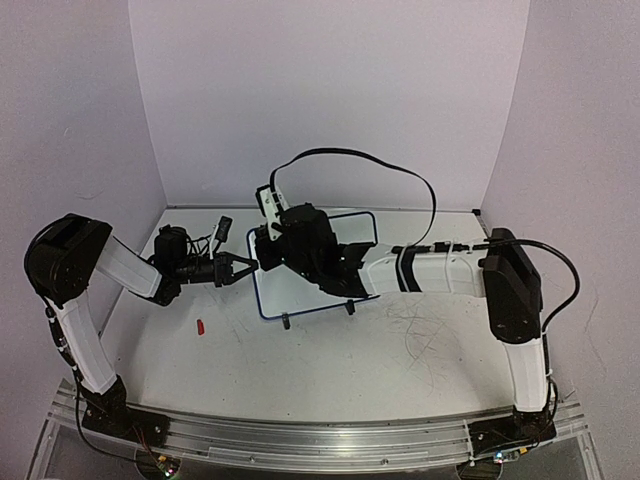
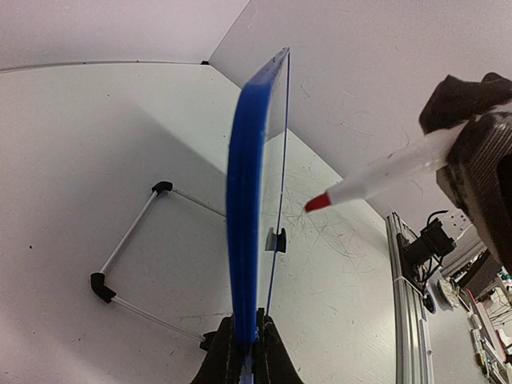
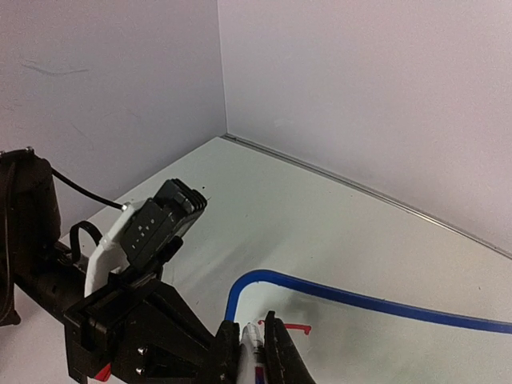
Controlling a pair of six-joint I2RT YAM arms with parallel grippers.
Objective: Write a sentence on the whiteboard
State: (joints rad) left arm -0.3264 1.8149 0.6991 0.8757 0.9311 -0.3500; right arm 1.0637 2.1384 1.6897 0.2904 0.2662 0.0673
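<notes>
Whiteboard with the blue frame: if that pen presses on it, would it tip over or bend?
The small blue-framed whiteboard probably tips easily alone: it stands near upright on two small black feet. The left gripper pinching its edge likely steadies it. Seen edge-on it looks thin yet straight, so probably stiff under the red-tipped white marker.
</notes>
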